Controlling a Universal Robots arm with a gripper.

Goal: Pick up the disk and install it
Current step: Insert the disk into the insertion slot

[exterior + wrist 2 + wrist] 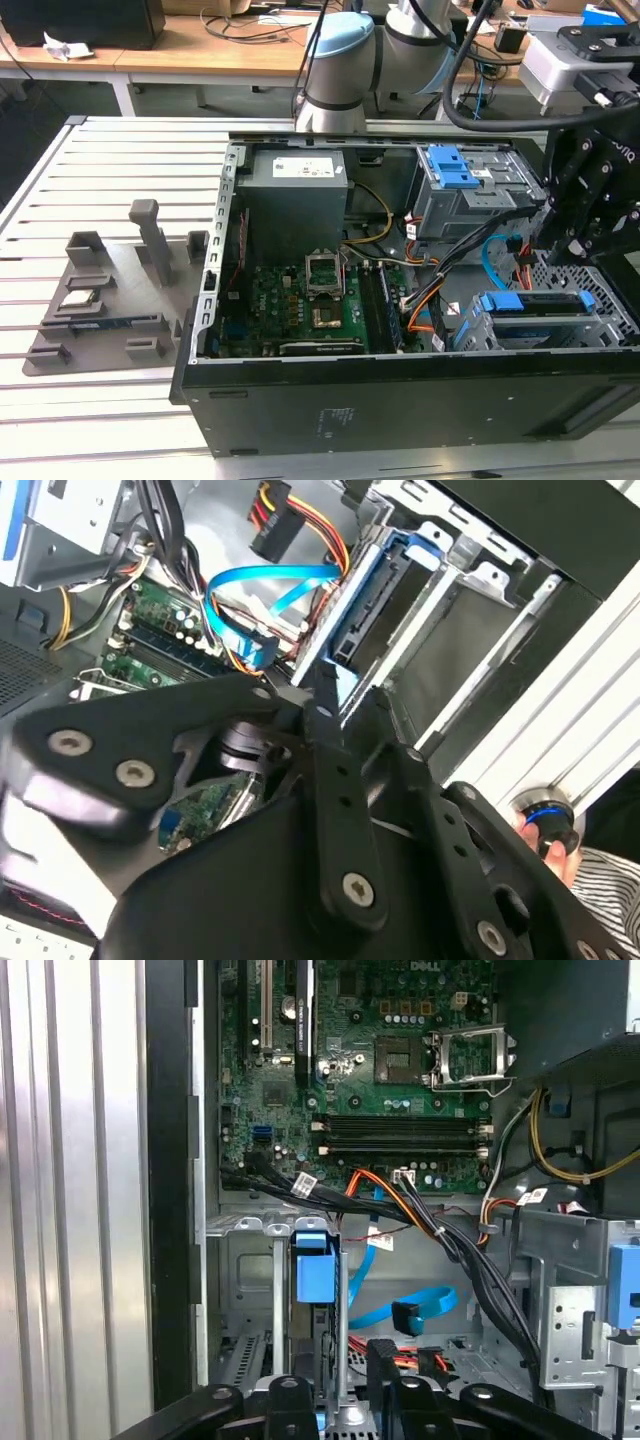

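The disk (532, 304), silver in a bright blue carrier frame, sits on edge in the metal drive cage (610, 330) at the case's front corner, on the exterior view's right. In the first wrist view the disk (314, 1272) shows its blue end tab between two silver rails. In the second wrist view the blue frame of the disk (372, 590) runs along the cage wall. My black gripper (578, 255) hangs just above the disk's right end; its linkage (350, 720) reaches close to the frame's near end. Contact with the disk cannot be made out.
The open computer case (300, 400) lies on a slatted table. Inside are the motherboard (400, 1060), a blue data cable (410, 1310), orange and black cable bundles (420, 1220) and an upper bay with a blue latch (450, 165). A grey fixture (100, 300) lies left. A striped sleeve (600, 880) shows nearby.
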